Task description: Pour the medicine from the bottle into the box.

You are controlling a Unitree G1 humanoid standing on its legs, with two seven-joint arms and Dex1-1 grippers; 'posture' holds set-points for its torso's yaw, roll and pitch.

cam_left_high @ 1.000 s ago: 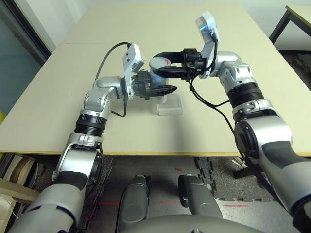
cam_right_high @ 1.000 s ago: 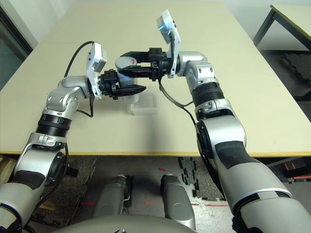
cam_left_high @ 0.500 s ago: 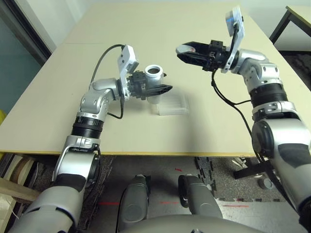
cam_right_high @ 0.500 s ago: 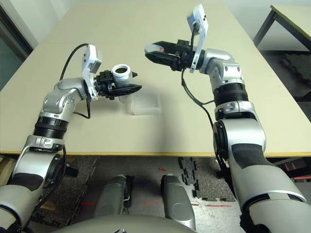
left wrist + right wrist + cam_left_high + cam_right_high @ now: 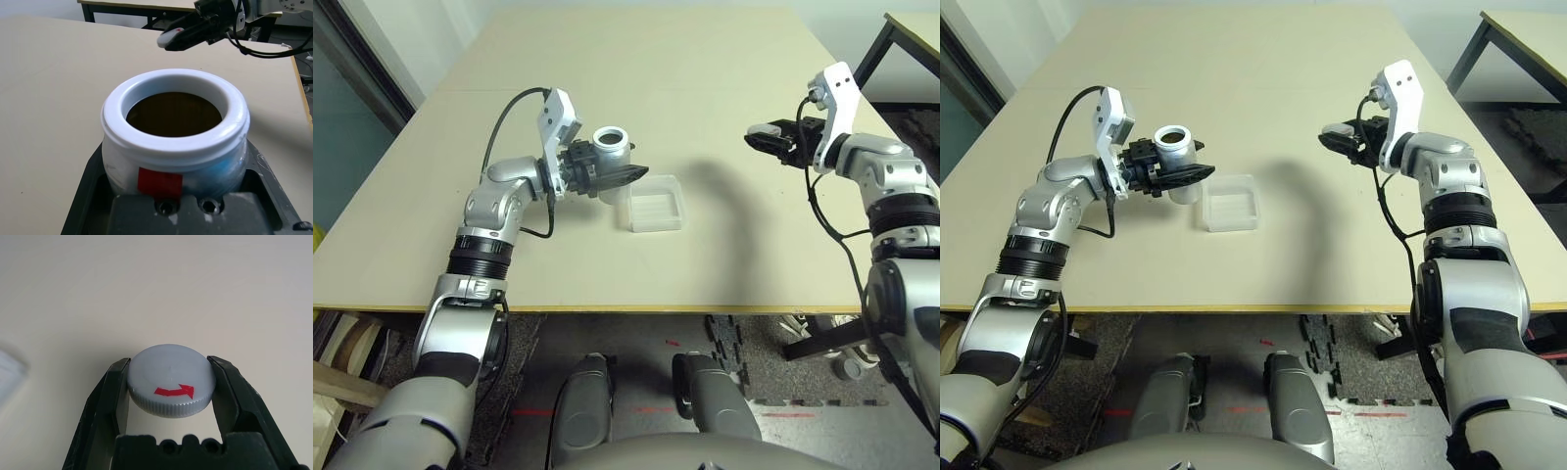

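Bottle (image 5: 611,149) handling looks easy: a small, whitish plastic cylinder with a thick white rim, probably light and stiff, though its smooth wall may slip if the grip slackens during a tilt. The left gripper (image 5: 619,175) is clamped around the body below the rim, which seems the right place to hold it, since the mouth stays free for pouring. The bottle stands upright and uncapped, raised above the table (image 5: 705,88) just beside the box (image 5: 655,209), on the robot's left of it and not yet over it.

The box is a shallow clear plastic tray lying flat on the table between the two arms. It likely weighs little and could slide if bumped, and a pill dropped from height might bounce out over its low wall.

The right gripper (image 5: 766,137) is well off to the robot's right, above the table, its two fingers (image 5: 110,396) pinched on the grey cap (image 5: 171,380) across its ribbed edge, the red arrow facing the wrist camera.

The medicine itself cannot be made out: the left wrist view looks into the bottle's mouth, where the inside is dark and brownish, with no separate pill to tell. The box's clear walls blur its edges, but it looks empty. Only the far finger of the left gripper is largely hidden behind the bottle.
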